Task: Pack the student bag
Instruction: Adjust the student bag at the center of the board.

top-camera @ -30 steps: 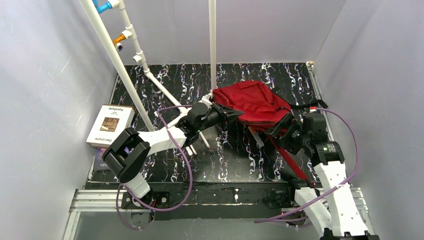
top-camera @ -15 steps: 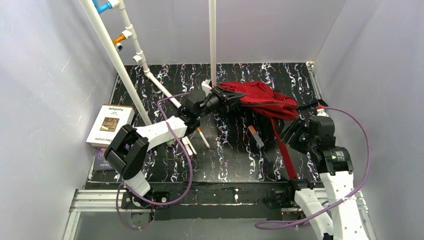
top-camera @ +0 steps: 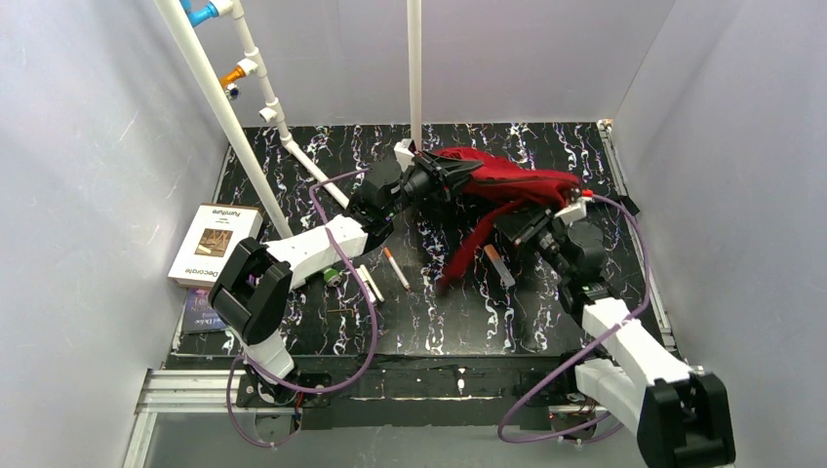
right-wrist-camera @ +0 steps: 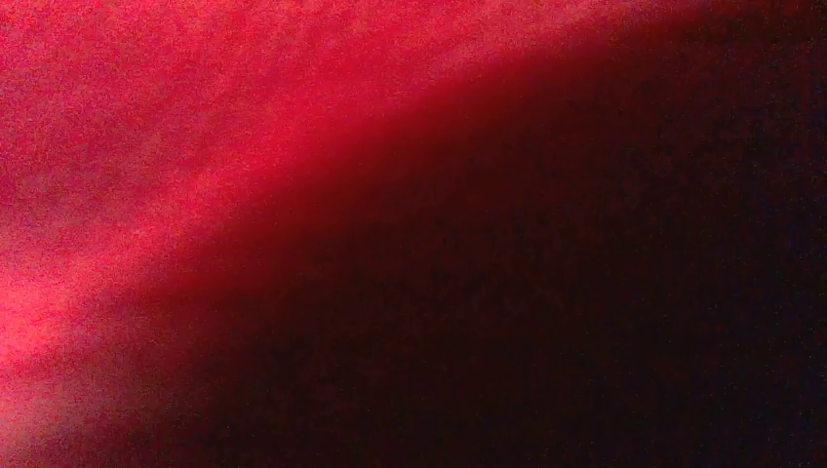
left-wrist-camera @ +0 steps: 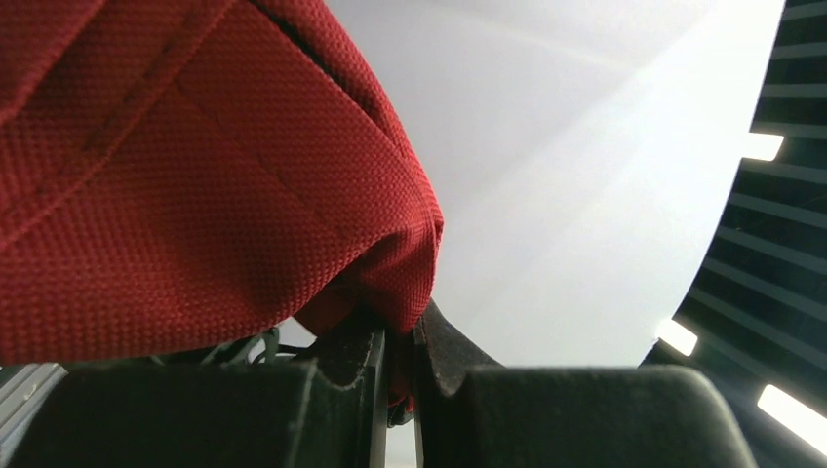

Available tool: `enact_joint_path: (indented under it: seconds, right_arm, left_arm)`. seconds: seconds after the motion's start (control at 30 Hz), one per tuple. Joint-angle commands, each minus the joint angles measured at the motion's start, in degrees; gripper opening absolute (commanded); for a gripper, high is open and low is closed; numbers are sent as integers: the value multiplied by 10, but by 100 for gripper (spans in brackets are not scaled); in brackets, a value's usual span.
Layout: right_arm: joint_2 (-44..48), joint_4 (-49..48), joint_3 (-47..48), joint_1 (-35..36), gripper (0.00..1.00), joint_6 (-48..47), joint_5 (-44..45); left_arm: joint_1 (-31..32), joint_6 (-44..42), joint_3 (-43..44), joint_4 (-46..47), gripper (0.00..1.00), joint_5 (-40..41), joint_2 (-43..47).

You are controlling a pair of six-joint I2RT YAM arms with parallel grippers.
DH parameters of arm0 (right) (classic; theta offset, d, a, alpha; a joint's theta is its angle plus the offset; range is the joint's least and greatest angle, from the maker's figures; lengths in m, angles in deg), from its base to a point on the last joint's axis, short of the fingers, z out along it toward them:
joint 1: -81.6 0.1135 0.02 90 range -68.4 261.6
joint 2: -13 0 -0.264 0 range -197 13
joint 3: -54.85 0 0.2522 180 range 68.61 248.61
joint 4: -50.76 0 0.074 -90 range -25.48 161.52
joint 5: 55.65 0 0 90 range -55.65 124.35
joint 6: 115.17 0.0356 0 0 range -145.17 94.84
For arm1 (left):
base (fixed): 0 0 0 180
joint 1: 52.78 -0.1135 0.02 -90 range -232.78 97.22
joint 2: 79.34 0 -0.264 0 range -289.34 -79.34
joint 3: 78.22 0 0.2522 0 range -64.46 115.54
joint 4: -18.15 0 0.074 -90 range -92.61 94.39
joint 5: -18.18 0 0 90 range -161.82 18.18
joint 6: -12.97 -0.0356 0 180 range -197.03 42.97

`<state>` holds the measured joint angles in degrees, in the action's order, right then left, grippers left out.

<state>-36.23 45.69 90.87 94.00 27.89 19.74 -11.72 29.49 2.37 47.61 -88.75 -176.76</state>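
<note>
The student bag is a dark-red fabric backpack, lifted off the black mat at the back, with a red strap hanging down to the left. My left gripper is shut on a fold at the bag's left edge. The left wrist view shows red weave pinched between the jaws of that gripper. My right gripper is pushed against the underside of the bag. Red fabric fills the right wrist view and hides the fingers.
Pens lie on the mat: one left of the strap, one beneath the bag, one by the left arm. A white book sits at the left edge. White pipes and a pole rise at the back.
The left gripper has raised the bag and carried it back. The right arm has swung in from the right to under the bag. The strap now hangs further left.
</note>
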Motion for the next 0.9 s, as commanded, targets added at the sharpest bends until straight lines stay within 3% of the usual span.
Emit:
enact_joint_path:
  seconds: [0.0, 0.1, 0.17, 0.27, 0.33, 0.4, 0.5, 0.67, 0.77, 0.87]
  right_arm:
    - [-77, -381, 60, 49, 28, 73, 28]
    - [-83, -331, 62, 54, 28, 79, 67]
    - [-58, -235, 60, 54, 28, 41, 79]
    - [-25, 43, 92, 55, 48, -50, 102]
    - [-32, 261, 142, 55, 52, -116, 127]
    - [-31, 382, 164, 55, 54, -175, 110]
    - [21, 502, 169, 55, 58, -216, 94]
    - [151, 664, 239, 55, 81, -247, 90]
    - [168, 740, 304, 55, 82, -254, 76]
    - [161, 773, 377, 55, 86, -249, 150]
  left_arm:
    - [2, 24, 37, 45, 0, -25, 14]
    - [1, 16, 22, 45, 0, -35, 19]
    - [0, 15, 3, 45, 0, -41, 26]
    - [-3, -1, -30, 45, 0, -69, 36]
    - [-5, -18, -77, 46, 0, -88, 46]
    - [-8, -38, -126, 46, 0, -110, 53]
    - [-14, -71, -195, 47, 0, -145, 55]
    - [-28, -121, -279, 47, 0, -182, 55]
    - [-30, -138, -292, 47, 0, -206, 38]
    - [-30, -147, -300, 47, 0, -215, 30]
